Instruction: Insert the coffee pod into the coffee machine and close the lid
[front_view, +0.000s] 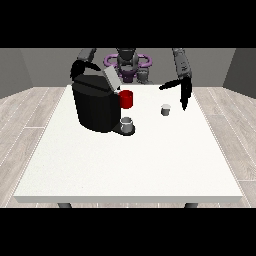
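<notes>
Front view: red pod holder on coffee machine (95, 105) — coffee pod (165, 109) apart.

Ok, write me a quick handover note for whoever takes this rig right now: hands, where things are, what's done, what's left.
Hand at the view's right: fingers open, hanging above the table just right of the coffee pod, holding nothing.
Hand at the view's left: raised behind the coffee machine; fingers unclear.
Pod stands on the table, apart from the machine. Lid is up.
Done: nothing yet.
Left: grasp pod, insert it, close lid.
</notes>
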